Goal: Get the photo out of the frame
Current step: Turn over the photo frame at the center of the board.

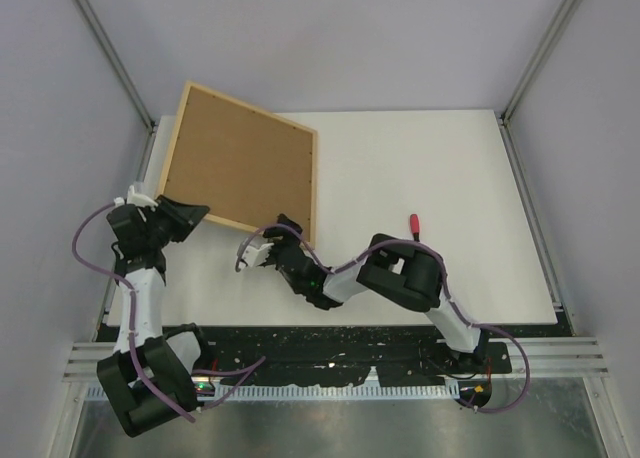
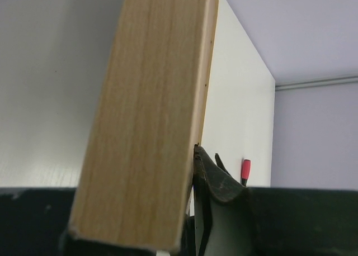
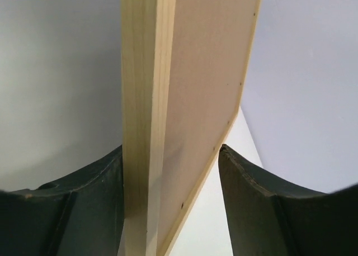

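White table (image 1: 430,168), grey walls. Two grippers: the left gripper (image 1: 195,215) clamps the near edge of the one frame (image 1: 240,163); the right gripper (image 1: 262,250) straddles its near corner, jaws apart. One red-handled screwdriver (image 1: 414,222) lies to the right. Farther back, the frame's brown back faces up.

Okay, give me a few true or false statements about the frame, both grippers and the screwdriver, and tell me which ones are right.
1. The frame shows its brown back to the top camera. True.
2. The left gripper is clamped on the frame's edge. True.
3. The photo lies out on the table. False: no photo shows anywhere, only the frame's back.
4. The right gripper holds the screwdriver. False: the screwdriver lies on the table, and the right gripper straddles the frame's edge with its jaws open.
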`<state>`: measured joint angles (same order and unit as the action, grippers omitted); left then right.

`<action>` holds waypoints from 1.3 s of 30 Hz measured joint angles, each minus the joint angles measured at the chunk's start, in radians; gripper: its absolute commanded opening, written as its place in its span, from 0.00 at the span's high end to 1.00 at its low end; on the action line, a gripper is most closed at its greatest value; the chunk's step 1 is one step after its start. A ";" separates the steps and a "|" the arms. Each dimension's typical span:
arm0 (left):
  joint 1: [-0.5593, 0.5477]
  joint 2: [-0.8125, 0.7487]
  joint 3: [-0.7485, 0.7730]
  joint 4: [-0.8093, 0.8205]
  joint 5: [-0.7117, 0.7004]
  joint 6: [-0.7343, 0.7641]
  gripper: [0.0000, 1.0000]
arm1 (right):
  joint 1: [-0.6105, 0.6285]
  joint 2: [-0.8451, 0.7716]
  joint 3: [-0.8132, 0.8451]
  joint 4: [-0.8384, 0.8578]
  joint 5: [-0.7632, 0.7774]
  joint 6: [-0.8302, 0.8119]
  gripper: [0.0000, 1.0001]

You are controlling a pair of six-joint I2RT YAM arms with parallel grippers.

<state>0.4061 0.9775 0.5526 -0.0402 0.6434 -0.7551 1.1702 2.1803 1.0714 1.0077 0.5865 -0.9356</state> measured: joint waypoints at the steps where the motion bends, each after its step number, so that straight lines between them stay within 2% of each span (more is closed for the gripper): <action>1: 0.000 0.001 -0.002 0.007 0.002 -0.005 1.00 | 0.000 0.002 0.000 0.014 0.010 -0.011 0.45; 4: -0.006 0.002 -0.013 0.028 0.003 -0.012 0.97 | 0.009 0.040 0.000 0.078 0.039 -0.077 0.57; 6: -0.010 0.002 -0.025 0.034 0.001 -0.020 0.87 | 0.018 0.063 -0.005 0.108 0.050 -0.119 0.72; 10: -0.012 0.003 -0.038 0.035 0.002 -0.056 0.63 | 0.026 0.070 -0.033 0.160 0.075 -0.172 0.92; 12: -0.014 0.004 -0.039 0.030 -0.003 -0.035 0.52 | 0.026 0.070 -0.047 0.180 0.080 -0.204 0.92; 17: -0.020 0.024 -0.063 -0.016 -0.029 0.051 0.41 | 0.016 0.057 -0.121 0.245 0.110 -0.298 0.92; 31: -0.022 0.033 -0.070 -0.046 -0.041 0.137 0.29 | 0.010 -0.099 -0.281 0.248 0.110 -0.384 0.92; 34: -0.022 0.032 -0.069 -0.047 -0.047 0.147 0.19 | 0.009 -0.124 -0.324 0.247 0.110 -0.388 0.92; 37: -0.022 0.032 -0.069 -0.047 -0.048 0.161 0.01 | 0.008 -0.143 -0.372 0.240 0.110 -0.396 0.92; 39: -0.022 0.032 -0.067 -0.048 -0.047 0.164 0.00 | 0.007 -0.155 -0.404 0.237 0.111 -0.401 0.92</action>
<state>0.3843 1.0096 0.4858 -0.0879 0.5961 -0.5915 1.1774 2.0254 0.6670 1.2446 0.6971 -1.3361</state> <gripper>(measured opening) 0.965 0.269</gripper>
